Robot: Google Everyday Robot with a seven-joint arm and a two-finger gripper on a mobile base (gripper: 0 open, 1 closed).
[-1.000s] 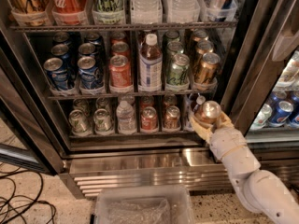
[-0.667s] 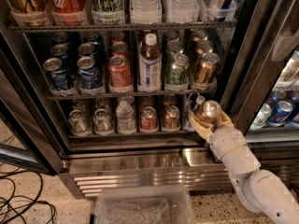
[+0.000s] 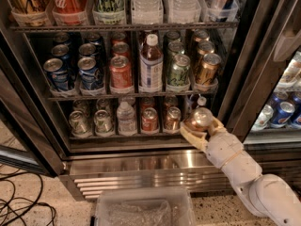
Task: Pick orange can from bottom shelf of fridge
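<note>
The fridge (image 3: 141,163) stands open, with wire racks of cans and bottles. My gripper (image 3: 201,127) is at the right end of the bottom shelf (image 3: 117,136), just in front of its rail. Its cream fingers (image 3: 188,136) are shut around the orange can (image 3: 201,117), whose silver top faces the camera. The can is held slightly outside the shelf front. On the shelf to the left stand a similar coppery can (image 3: 172,118), a red can (image 3: 149,120), a small water bottle (image 3: 126,118) and two greenish cans (image 3: 102,121).
The middle rack holds blue cans (image 3: 57,73), a red can (image 3: 121,72), a bottle (image 3: 151,62), green cans and a gold can (image 3: 207,70). A clear plastic bin (image 3: 143,210) sits on the floor below. Cables (image 3: 19,201) lie at left. The door post (image 3: 244,79) is right of my arm.
The gripper with the orange can has moved a little left and down, outward from the shelf. Nothing else has moved.
</note>
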